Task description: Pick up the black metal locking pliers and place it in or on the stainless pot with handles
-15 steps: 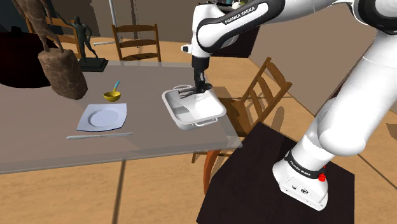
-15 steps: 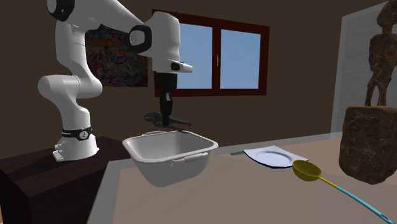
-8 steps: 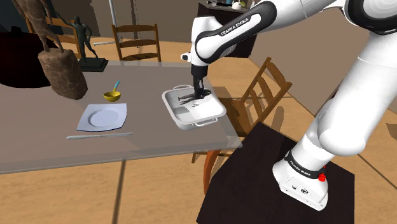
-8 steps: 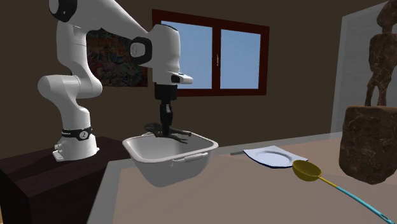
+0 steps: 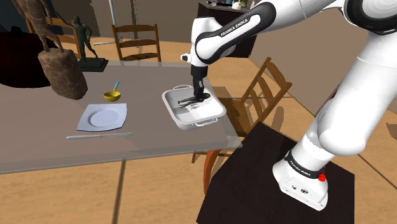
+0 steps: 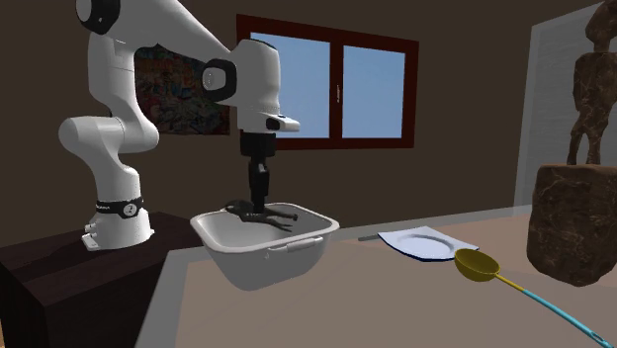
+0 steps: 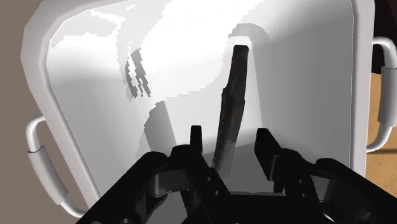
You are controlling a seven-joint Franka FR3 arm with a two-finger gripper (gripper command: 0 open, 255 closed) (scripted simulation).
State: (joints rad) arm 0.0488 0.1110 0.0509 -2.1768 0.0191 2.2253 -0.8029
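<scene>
The black locking pliers (image 7: 233, 95) lie inside the pale, rectangular two-handled pot (image 7: 95, 83), between my fingers with a gap on each side. My gripper (image 7: 230, 139) is open and points straight down into the pot (image 5: 192, 121). In the shoulder view the gripper (image 5: 198, 94) stands just over the pliers (image 5: 189, 100) near the pot's far side. In the second exterior view the pliers (image 6: 267, 215) rest low, just below the pot's (image 6: 267, 247) rim, under the gripper (image 6: 259, 203).
On the grey table (image 5: 51, 146) stand a white plate (image 5: 103, 117), a yellow ladle with a blue handle (image 5: 112, 95), a knife (image 5: 98, 135) and a brown statue (image 5: 60, 70). Wooden chairs (image 5: 254, 95) stand beside the table near the pot.
The gripper came down into the pot with the pliers. Since half a second ago the fingers have parted and the pliers have sunk lower into the pot.
</scene>
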